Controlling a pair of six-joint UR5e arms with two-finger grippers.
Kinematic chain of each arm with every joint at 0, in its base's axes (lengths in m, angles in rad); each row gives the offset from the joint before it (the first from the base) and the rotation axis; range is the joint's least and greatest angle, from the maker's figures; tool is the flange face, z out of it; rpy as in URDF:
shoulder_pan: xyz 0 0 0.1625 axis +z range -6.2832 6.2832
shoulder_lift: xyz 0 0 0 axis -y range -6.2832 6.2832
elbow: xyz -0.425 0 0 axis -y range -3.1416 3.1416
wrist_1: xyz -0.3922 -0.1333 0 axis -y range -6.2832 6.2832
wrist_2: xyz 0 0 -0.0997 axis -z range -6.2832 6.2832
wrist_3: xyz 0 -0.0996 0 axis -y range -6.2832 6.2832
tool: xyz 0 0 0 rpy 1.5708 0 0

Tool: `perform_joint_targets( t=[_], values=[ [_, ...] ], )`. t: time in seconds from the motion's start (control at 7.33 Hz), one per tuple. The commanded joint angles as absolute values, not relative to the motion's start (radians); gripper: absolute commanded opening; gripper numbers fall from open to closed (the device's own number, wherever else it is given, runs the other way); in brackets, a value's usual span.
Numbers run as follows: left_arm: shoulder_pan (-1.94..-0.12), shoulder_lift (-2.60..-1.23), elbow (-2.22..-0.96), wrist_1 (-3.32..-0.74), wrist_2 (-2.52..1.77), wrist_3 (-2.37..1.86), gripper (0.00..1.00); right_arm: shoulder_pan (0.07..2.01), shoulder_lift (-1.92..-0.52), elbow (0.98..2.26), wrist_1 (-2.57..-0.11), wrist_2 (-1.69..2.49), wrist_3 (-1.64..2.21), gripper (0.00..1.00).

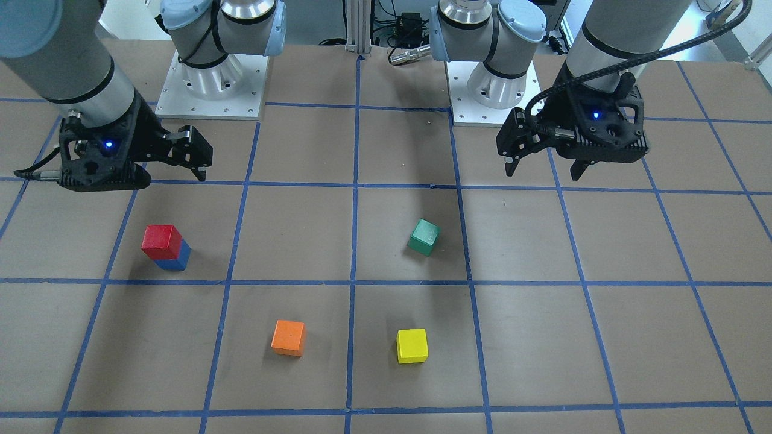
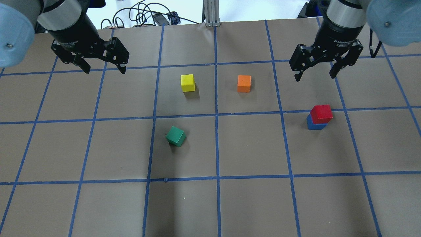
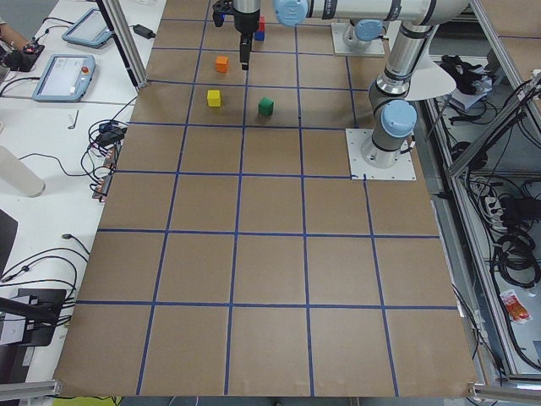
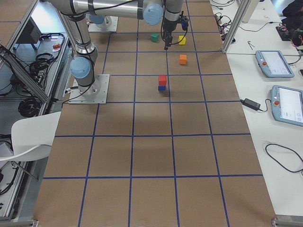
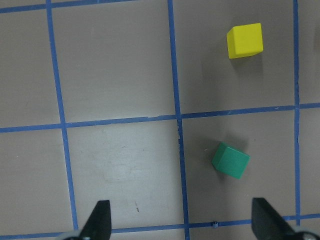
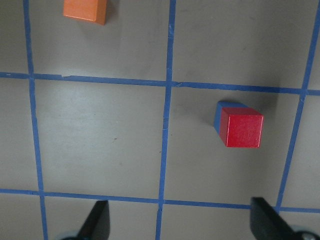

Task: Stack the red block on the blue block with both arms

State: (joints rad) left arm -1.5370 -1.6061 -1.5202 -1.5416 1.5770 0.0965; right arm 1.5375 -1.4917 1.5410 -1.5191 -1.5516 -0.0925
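Overhead exterior: got the red block (image 2: pixel 321 114) parked on the blue block (image 2: pixel 313 125), slightly offset, over on the right side. Seeing right gripper (image 2: pixel 315 77) near the stack, left gripper (image 2: pixel 105 70) well apart — jaws wide on both, gripping nothing.

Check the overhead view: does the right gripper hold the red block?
No, the right gripper is open, apart from the red block.

**Three spare cubes on a gridded brown surface**

A brown surface (image 2: pixel 250 204) is marked into squares by blue tape lines (image 2: pixel 216 148). A yellow cube (image 2: pixel 187 82) and an orange cube (image 2: pixel 244 83) sit in neighbouring squares, a tape line between them. A green cube (image 2: pixel 176 136) lies apart from both, turned askew to the grid.
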Motion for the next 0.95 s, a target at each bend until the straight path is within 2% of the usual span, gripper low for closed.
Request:
perform_joint_targets(
  t=[0.0,0.82],
  values=[
    [-1.537,-1.606,-1.520,-1.542,1.577,0.097,1.00,1.563,-1.534,1.555,-1.520,-1.555,-0.049,1.00],
    [-1.537,-1.606,-1.520,-1.542,1.578,0.097,1.00,1.563,-1.534,1.555,-1.537,-1.557,-0.052,1.00]
  ],
)
